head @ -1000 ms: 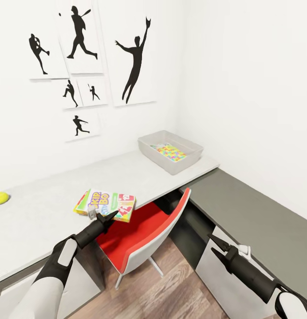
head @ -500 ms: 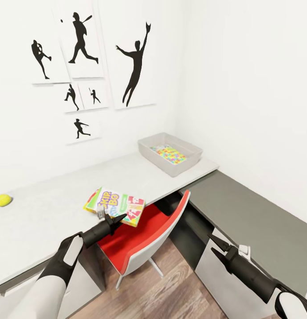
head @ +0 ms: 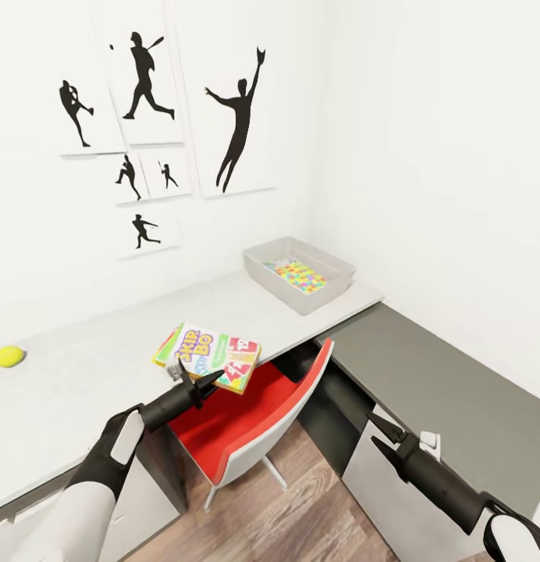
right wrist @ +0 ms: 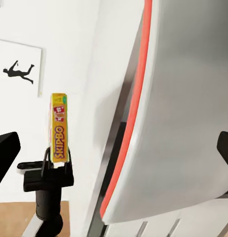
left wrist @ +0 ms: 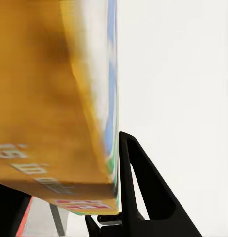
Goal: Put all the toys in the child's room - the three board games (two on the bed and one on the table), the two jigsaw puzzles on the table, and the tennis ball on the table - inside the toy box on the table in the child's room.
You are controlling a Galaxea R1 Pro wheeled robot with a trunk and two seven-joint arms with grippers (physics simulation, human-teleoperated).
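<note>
In the head view the left gripper [head: 193,380] was clamped on the near edge of the SKIP-BO box [head: 209,357], holding it roughly flat just above the desk [head: 83,375] at its front edge. A red chair [head: 254,417] stood under the desk below the box. The bin [head: 299,272] sat at the desk's far right end against the wall, with a puzzle [head: 300,275] lying inside it. The ball [head: 8,357] lay on the desk far to the left, well apart from the box. Black silhouette pictures [head: 239,117] hung on the white wall. The right gripper [head: 381,438] hung low over the wood floor beside a grey counter [head: 449,390], its fingers spread and holding nothing.

In the left wrist view the box [left wrist: 49,98] was seen close up and blurred, its yellow side pressed against one black finger [left wrist: 143,192].

In the right wrist view the left gripper [right wrist: 55,160] showed at a distance, pinching the box [right wrist: 59,127] edge-on, with "SKIPBO" on its yellow side; the chair [right wrist: 163,113] stood nearer, and a silhouette picture [right wrist: 17,61] hung behind.
</note>
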